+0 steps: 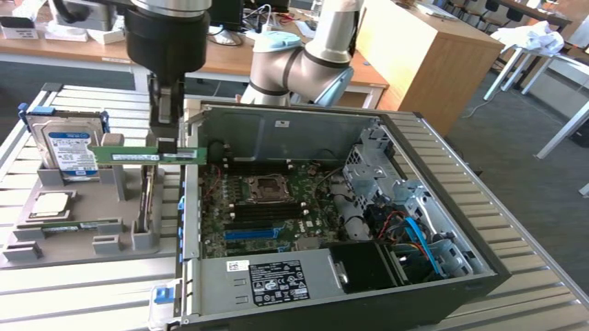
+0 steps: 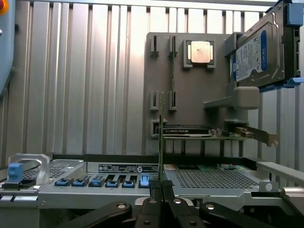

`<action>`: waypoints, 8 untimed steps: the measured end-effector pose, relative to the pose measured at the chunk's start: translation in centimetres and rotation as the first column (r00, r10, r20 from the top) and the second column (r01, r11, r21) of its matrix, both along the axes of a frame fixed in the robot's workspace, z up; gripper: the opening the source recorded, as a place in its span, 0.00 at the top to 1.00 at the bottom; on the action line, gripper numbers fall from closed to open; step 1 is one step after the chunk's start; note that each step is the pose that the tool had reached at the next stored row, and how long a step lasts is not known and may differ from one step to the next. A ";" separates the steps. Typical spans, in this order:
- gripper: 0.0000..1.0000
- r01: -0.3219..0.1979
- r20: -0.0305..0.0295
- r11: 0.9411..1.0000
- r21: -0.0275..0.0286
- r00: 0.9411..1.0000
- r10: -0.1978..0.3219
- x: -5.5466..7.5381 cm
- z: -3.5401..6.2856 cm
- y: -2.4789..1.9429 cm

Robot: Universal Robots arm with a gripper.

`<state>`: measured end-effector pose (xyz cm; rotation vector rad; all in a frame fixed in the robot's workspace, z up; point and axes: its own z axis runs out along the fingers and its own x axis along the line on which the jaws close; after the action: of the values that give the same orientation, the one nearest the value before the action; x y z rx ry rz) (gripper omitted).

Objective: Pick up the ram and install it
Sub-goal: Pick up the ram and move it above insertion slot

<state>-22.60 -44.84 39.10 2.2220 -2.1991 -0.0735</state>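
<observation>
while the gripper [image 1: 165,143] is clamped tight on the ram [image 1: 129,156], the green stick hangs level in the upper left of the exterior view, above the grey holder [image 1: 83,238] and just beside the open computer case [image 1: 276,134]. in the wrist view the ram [image 2: 161,137] stands edge-on between the closed fingers [image 2: 155,190].

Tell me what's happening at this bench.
The arm's end effector is shut on the ram, holding it level in the air above the grey holder tray, right beside the open computer case. The ram is not yet in the motherboard. The hard drive and the processor sit in the tray.
</observation>
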 end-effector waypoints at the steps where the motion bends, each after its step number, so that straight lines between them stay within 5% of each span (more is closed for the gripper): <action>1: 0.89 0.000 0.000 1.000 0.000 1.000 0.000 0.2 0.00 0.00; 8: 0.89 0.000 0.000 1.000 0.000 1.000 0.000 1.5 0.01 0.00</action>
<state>-21.06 -44.84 39.10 2.2220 -2.1989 -0.0736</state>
